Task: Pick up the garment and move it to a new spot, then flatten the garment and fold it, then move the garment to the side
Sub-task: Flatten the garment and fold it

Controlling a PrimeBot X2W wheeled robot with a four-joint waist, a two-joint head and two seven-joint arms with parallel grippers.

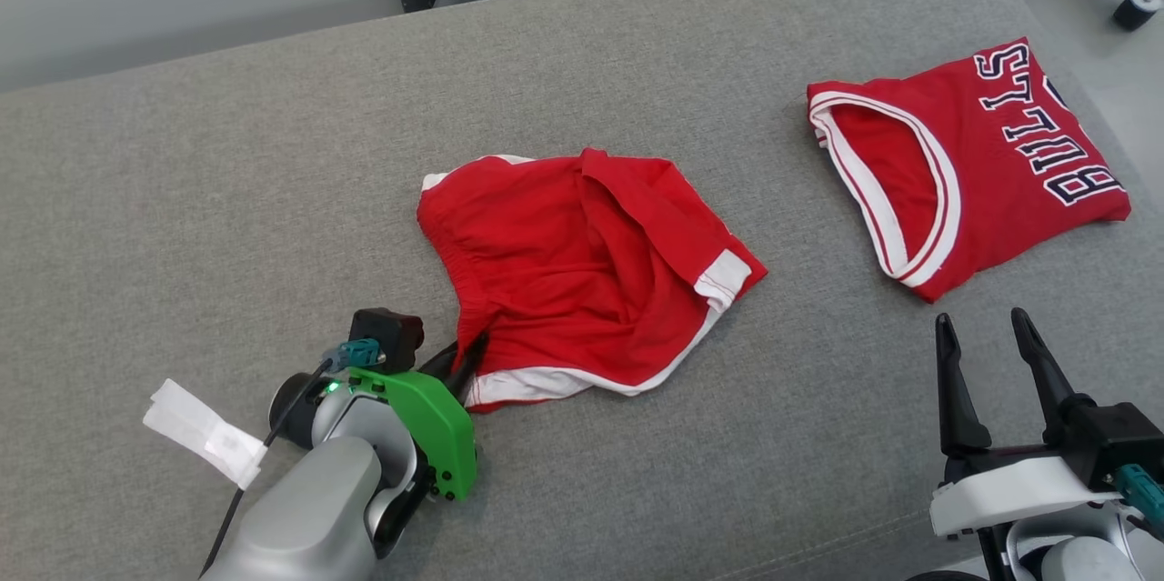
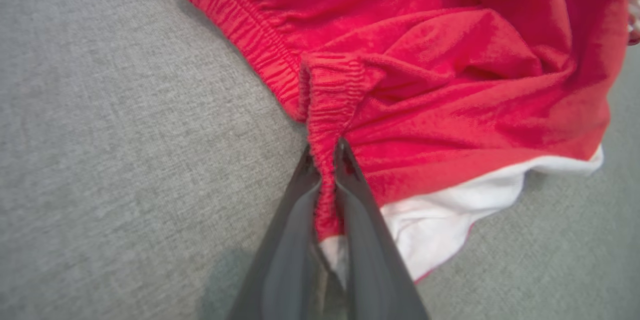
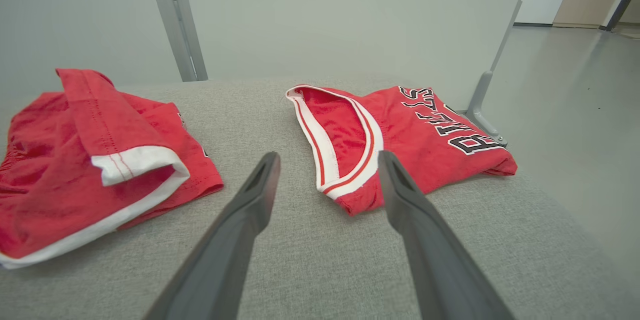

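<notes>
1. The red shorts [image 1: 582, 263] lie crumpled about in the middle of the grey cushion [image 1: 227, 199], well apart from all its edges. One leg with a white cuff [image 1: 725, 277] is turned over on top of the cloth, on the side toward the right edge.
2. The left gripper [image 1: 468, 354] is at the corner of the shorts that is nearest to the near-left corner of the cushion. Its jaws are pressed together and pinch the elastic waistband [image 2: 330, 89].
3. In the left wrist view a bunched ridge of this red band runs down between the two dark fingers [image 2: 295, 210]. A white hem [image 2: 450, 210] comes out from under the red cloth just beside them.
4. The right gripper [image 1: 982, 319] is near the near edge of the cushion, on the right side. Its fingers are spread wide and point toward the far edge, and they hold nothing.
5. The right gripper does not touch the cushion.
6. A folded red jersey [image 1: 991, 163] lies flat near the right edge, apart from the shorts. Its opening with white and red trim is toward the shorts, and the letters "BULLS" are toward the right edge.
7. The left wrist has a green cover [image 1: 427, 422], and a white tag [image 1: 205, 431] hangs on its cable.
8. Behind the far edge stands a grey metal post [image 3: 175, 19].
</notes>
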